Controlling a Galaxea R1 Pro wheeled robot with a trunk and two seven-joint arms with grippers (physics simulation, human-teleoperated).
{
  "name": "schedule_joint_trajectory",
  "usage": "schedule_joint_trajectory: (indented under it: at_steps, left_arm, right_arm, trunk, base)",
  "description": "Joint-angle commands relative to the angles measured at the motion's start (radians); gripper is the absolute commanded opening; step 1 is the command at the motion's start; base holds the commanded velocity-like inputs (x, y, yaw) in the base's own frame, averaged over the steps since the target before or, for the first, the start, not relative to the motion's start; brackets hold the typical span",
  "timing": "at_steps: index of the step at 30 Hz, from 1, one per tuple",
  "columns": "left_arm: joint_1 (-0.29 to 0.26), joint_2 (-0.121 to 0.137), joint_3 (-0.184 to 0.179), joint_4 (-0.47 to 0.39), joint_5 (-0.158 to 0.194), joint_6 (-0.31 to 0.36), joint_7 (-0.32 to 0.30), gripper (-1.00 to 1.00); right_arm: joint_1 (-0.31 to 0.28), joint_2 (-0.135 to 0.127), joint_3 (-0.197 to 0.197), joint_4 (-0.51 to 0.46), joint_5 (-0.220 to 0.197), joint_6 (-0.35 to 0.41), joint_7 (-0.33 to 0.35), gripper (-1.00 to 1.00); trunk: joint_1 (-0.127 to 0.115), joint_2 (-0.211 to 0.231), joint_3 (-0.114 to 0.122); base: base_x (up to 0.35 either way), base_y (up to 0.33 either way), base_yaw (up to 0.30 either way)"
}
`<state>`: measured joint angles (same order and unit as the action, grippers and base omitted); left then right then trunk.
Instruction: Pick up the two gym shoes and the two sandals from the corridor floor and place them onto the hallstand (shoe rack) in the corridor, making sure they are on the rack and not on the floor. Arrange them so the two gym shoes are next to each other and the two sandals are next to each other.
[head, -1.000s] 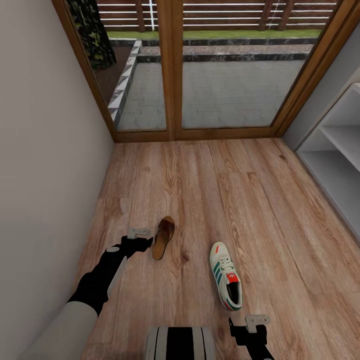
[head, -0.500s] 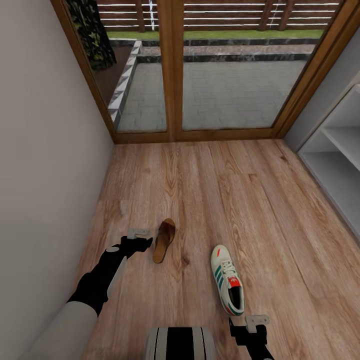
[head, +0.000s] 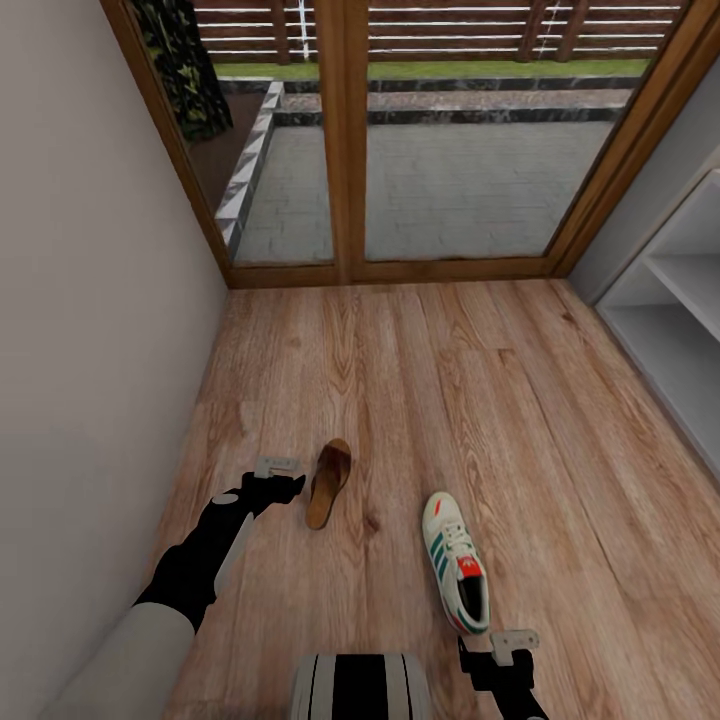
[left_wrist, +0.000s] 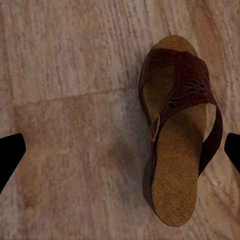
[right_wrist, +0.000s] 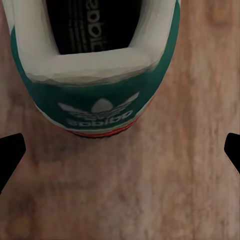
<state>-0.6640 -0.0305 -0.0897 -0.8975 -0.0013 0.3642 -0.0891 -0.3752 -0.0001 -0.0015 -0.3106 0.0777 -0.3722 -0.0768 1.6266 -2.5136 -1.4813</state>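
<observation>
- Shoes are lying on the floor (head: 480, 380): one sandal (head: 328, 484) near the left wall, one sneaker (head: 456, 562) to its right and nearer, toe pointing far, both well apart from the rack (head: 670, 330) at the right edge.
- Nothing is sitting on the rack's visible shelves, so the task is looking barely begun as things lie.
- Left gripper (head: 276, 478) is hovering just beside the sandal's left side, spread wide and holding nothing; in the left wrist view the sandal (left_wrist: 177, 135) is lying between the finger tips (left_wrist: 10, 155), closer to one of them.
- Right gripper (head: 500, 650) is hanging just near of the sneaker's heel, likewise spread and empty; in the right wrist view the green heel tab (right_wrist: 100, 107) is showing close ahead.
- Sandal is probably light, with a stiff flat sole and soft straps; pinching across the sole's edges near the middle is looking safer than taking a strap, which could fold and let it swing.
- Sneaker is likely light too, with a padded collar that gives a little; gripping the heel wall or across the collar should be holding it, though a heel grip may be letting the toe droop.
- Smooth floor could be letting either shoe slide if a finger nudges it before closing.
</observation>
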Motion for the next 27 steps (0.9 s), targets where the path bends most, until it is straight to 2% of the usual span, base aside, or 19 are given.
schedule_joint_trajectory:
  at_steps: [1, 7, 27]
  left_arm:
    - [0.000, 0.000, 0.001, -0.001, 0.000, 0.006, -0.003, 1.00]
    - [0.000, -0.001, 0.001, -0.001, 0.000, 0.006, -0.003, 1.00]
    - [0.000, -0.002, 0.001, -0.001, 0.000, 0.006, -0.003, 1.00]
  right_arm:
    - [-0.001, 0.001, 0.000, 0.001, 0.008, -0.002, -0.006, 1.00]
    - [0.000, 0.000, 0.000, 0.000, 0.008, -0.002, -0.006, 1.00]
    - [0.000, 0.001, 0.000, 0.000, 0.008, -0.002, -0.005, 1.00]
  trunk:
    - [0.000, 0.000, -0.001]
    - [0.000, 0.000, -0.001]
    - [0.000, 0.000, -0.001]
  base:
    - [0.134, 0.000, 0.000]
    - [0.145, 0.000, 0.000]
    - [0.028, 0.015, 0.000]
